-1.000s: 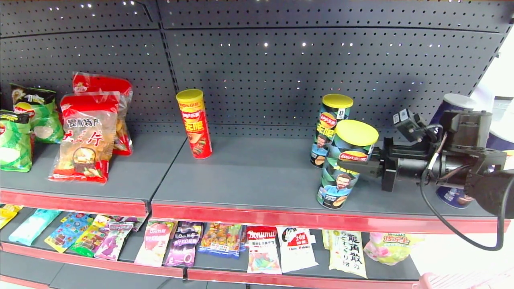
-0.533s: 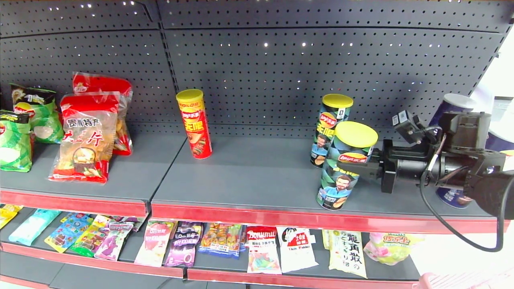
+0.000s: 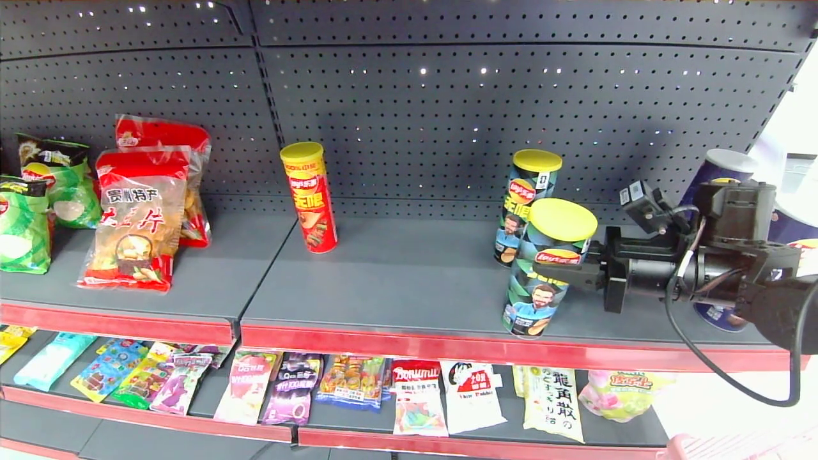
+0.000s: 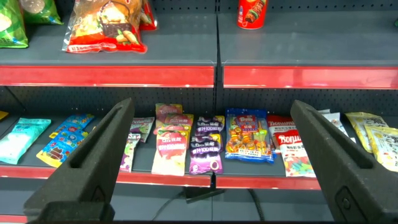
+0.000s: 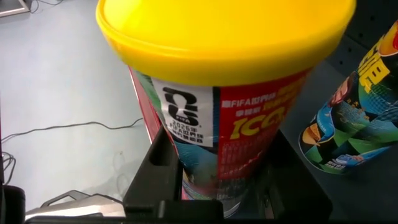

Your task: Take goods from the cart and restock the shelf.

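My right gripper (image 3: 559, 271) is shut on a dark green chips can with a yellow lid (image 3: 543, 268), which stands near the front edge of the grey shelf (image 3: 409, 281) at its right. The right wrist view has that can (image 5: 230, 124) close up between the black fingers (image 5: 165, 174). A second can of the same kind (image 3: 525, 201) stands just behind it, also seen at the side (image 5: 354, 124). A red chips can (image 3: 310, 197) stands upright mid-shelf. My left gripper (image 4: 211, 162) hangs open in front of the lower shelf, nothing between its fingers.
Red snack bags (image 3: 144, 217) and green chip bags (image 3: 38, 198) fill the shelf's left part. Blue-and-white cans (image 3: 719, 172) stand at the far right behind my arm. Several flat candy packets (image 3: 358, 383) lie on the lower shelf. Pegboard backs the shelf.
The right gripper has lowered the held can slightly and drawn it a little toward the shelf's front edge; everything else stays where it was.
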Robot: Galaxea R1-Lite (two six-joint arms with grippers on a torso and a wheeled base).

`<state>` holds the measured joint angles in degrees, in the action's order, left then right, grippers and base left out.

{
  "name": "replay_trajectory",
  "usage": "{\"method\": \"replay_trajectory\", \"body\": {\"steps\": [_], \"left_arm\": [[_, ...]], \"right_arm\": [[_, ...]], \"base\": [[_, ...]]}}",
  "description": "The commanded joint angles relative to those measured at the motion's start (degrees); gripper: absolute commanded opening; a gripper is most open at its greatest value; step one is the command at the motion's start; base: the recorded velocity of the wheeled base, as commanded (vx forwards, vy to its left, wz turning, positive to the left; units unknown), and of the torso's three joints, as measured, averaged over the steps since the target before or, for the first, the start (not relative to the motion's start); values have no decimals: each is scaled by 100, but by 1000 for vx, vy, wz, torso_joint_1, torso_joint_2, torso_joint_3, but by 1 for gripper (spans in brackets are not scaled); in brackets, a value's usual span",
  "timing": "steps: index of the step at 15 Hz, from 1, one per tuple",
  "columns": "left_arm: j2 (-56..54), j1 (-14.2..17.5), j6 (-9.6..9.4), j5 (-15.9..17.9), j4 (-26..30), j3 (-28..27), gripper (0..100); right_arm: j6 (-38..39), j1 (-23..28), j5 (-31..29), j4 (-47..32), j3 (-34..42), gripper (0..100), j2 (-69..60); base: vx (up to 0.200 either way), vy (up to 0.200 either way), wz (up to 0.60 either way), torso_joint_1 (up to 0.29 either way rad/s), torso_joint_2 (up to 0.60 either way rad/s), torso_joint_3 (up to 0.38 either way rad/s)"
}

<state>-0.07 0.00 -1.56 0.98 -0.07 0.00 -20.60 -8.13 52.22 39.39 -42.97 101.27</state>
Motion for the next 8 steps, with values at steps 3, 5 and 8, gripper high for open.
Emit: {"method": "replay_trajectory", "body": {"steps": [3,5,8], "left_arm": [[7,0,-2,-1,-1,0,100],[7,0,-2,-1,-1,0,100],[7,0,-2,-1,-1,0,100]], "right_arm": [[4,-39,7,-1,8,0,16],[4,-39,7,-1,8,0,16],[-5,-48,16,-1,17,100,16]], "base": [[0,0,0,0,0,0],[0,0,0,0,0,0],[0,0,0,0,0,0]]}}
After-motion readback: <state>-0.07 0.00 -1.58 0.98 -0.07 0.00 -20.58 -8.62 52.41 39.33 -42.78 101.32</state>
